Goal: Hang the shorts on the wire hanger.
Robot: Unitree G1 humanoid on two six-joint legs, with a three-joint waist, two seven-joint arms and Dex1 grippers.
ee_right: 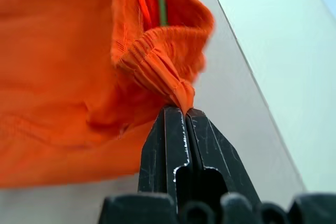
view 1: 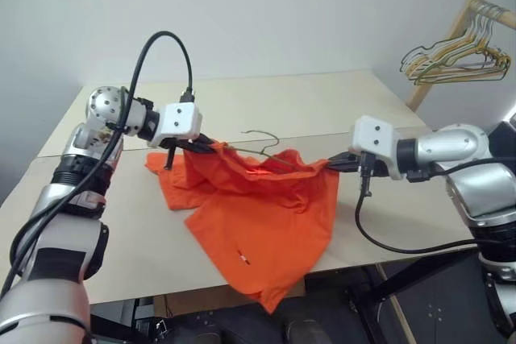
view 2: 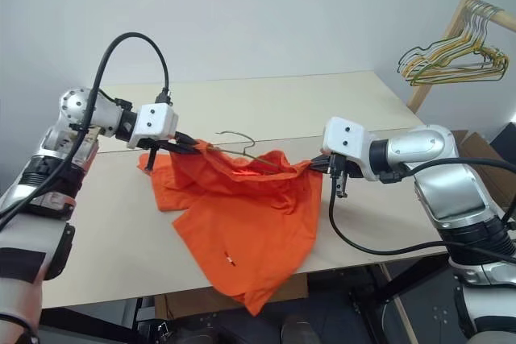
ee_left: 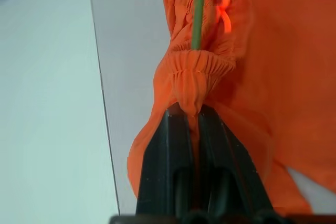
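Plain pale grey-white wall (view 1: 266, 14) across upper frame. Light beige table (view 1: 322, 102) fills middle, seam running across top. Upper right: wooden rack (view 1: 451, 38) leaning, bunched coloured wire hangers (view 1: 459, 58) hung on it. Dark floor (view 1: 242, 324) along bottom edge. Even, soft light.

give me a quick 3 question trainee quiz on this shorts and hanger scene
1. True or false: both end effectors pinch the shorts' waistband.
2. Where is the wire hanger's hook? A) above the waistband B) on the rack C) on the floor
3. Fill in: the shorts' lower part drapes over the table's near ____.

Key:
1. True: left end effector and right end effector clamp the shorts.
2. A: wire hanger.
3. Edge: table.
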